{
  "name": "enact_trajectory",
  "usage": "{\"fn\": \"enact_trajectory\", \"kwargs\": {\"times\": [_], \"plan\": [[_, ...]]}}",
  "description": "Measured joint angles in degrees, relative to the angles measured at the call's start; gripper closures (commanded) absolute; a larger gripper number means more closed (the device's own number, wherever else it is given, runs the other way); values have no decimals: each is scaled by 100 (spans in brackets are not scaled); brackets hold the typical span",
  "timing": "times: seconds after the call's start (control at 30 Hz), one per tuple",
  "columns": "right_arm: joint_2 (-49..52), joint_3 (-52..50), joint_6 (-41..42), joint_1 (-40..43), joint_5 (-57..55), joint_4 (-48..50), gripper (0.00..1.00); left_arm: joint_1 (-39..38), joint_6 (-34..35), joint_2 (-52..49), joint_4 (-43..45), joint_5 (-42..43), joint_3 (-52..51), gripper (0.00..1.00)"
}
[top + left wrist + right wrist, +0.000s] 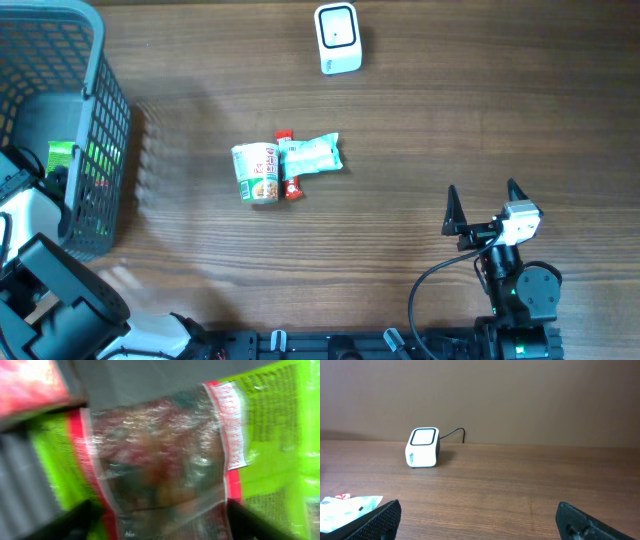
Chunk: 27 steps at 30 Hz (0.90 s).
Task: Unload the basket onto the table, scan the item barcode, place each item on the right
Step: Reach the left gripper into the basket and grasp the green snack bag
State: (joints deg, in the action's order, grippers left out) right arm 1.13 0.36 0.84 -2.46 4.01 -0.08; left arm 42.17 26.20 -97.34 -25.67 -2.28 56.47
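Observation:
My left gripper (162,521) is down inside the grey basket (100,110), open, with its dark fingers (80,519) on either side of a snack bag (165,460) that has a clear window, red borders and green edges. The view is blurred, so I cannot tell whether the pads touch the bag. Green packaging (62,156) shows in the basket from overhead. The white barcode scanner (337,38) stands at the table's far edge, also in the right wrist view as the scanner (423,447). My right gripper (483,205) rests open and empty at the near right (480,520).
A noodle cup (257,172), a red bar (288,165) and a pale green packet (312,155) lie together mid-table. The packet's corner (345,507) shows in the right wrist view. The basket's mesh walls close in around the left arm.

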Motion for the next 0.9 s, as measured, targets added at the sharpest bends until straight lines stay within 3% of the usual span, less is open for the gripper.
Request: {"fn": "enact_trajectory", "kwargs": {"times": [0.03,0.07,0.2,0.23,0.3,0.4,0.5,0.63,0.7,0.9], "plan": [[0,0,2,0,0,0,0,11,11,0,35,-13,-22,27],[0,0,2,0,0,0,0,20,15,-2,61,-17,-35,19],[0,0,2,0,0,0,0,17,59,4,127,61,-44,35],[0,0,2,0,0,0,0,22,57,4,129,44,-50,33],[0,0,2,0,0,0,0,22,70,2,175,26,-72,8],[0,0,2,0,0,0,0,17,90,-13,223,223,-17,0],[0,0,2,0,0,0,0,20,94,-168,-568,505,442,0],[0,0,2,0,0,0,0,22,90,-363,-1735,756,1919,0],[0,0,2,0,0,0,0,22,68,-354,-1851,802,2437,0],[0,0,2,0,0,0,0,22,66,-750,-2092,820,2514,0]]}}
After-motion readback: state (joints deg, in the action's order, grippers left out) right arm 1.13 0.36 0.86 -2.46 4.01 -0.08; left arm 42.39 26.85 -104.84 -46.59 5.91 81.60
